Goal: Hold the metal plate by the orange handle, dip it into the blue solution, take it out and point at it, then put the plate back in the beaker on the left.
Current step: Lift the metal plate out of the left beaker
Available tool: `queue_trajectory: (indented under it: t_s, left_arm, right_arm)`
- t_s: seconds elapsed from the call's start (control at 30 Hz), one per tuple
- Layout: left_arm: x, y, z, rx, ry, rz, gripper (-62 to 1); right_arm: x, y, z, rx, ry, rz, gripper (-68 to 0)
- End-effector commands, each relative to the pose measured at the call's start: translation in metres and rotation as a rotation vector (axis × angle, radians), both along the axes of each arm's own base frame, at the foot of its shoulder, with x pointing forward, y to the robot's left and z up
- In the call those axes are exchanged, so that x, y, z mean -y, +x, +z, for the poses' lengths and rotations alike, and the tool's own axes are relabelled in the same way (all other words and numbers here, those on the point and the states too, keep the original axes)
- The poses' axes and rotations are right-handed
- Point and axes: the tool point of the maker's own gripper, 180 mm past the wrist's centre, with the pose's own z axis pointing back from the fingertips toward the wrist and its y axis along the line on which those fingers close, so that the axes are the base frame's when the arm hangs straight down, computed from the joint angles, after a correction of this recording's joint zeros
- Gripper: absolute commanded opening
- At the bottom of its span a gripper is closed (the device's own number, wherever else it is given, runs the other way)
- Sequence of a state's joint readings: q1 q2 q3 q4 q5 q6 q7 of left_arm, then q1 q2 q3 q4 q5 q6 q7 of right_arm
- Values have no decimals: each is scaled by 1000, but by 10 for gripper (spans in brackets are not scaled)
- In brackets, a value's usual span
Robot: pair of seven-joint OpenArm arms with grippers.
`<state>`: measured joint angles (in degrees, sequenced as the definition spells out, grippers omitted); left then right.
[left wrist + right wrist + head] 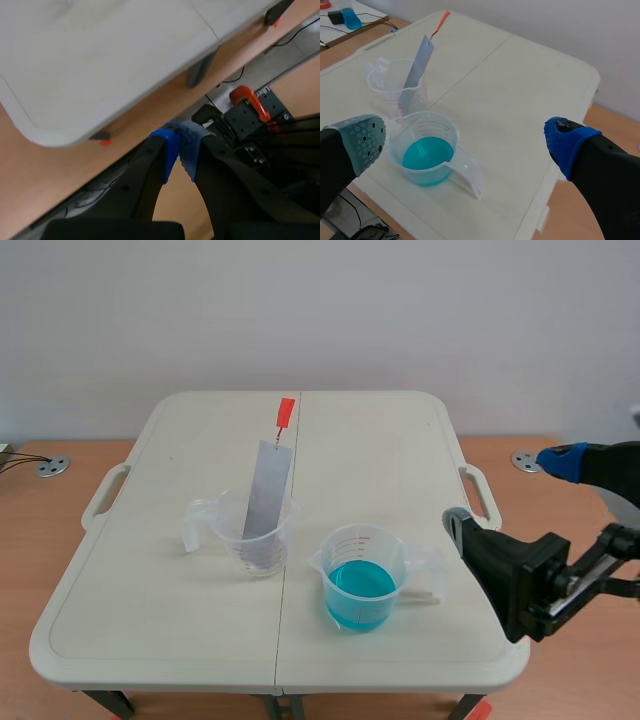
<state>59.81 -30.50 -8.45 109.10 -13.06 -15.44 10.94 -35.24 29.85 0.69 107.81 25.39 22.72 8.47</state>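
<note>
A grey metal plate (268, 490) with an orange handle (285, 412) leans upright in the clear beaker on the left (255, 538). To its right stands a second clear beaker (362, 585) with blue solution (360, 582) in it. My right gripper (507, 492) is open at the table's right edge, apart from both beakers. From the right wrist, the blue beaker (427, 155) is near the grey-green pad (367, 140), with the plate (418, 65) and its beaker (395, 90) farther ahead. My left gripper (179, 145) is shut on nothing, raised beside the table's corner.
The white folding table (150, 610) has a centre seam and side handles. A wood-coloured bench top surrounds it, with metal discs (50, 467) set in it. Beyond the left gripper, an orange clamp (247, 97) and cables lie in front of the table (100, 60).
</note>
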Motion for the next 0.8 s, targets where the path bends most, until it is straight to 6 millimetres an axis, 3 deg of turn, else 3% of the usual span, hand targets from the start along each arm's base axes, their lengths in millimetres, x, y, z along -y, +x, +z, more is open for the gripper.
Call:
queue_trajectory:
  t_s: [0.0,0.43,0.77]
  left_arm:
    - [-3,-8,0,-17,2,6,-593]
    - [-14,-80,-14,-230,36,12,-593]
    - [-14,-81,-14,-234,36,12,-593]
  right_arm:
    - [1,7,3,18,25,-9,-12]
    - [-28,47,5,-3,159,43,-12]
    - [-56,79,7,-32,225,92,-12]
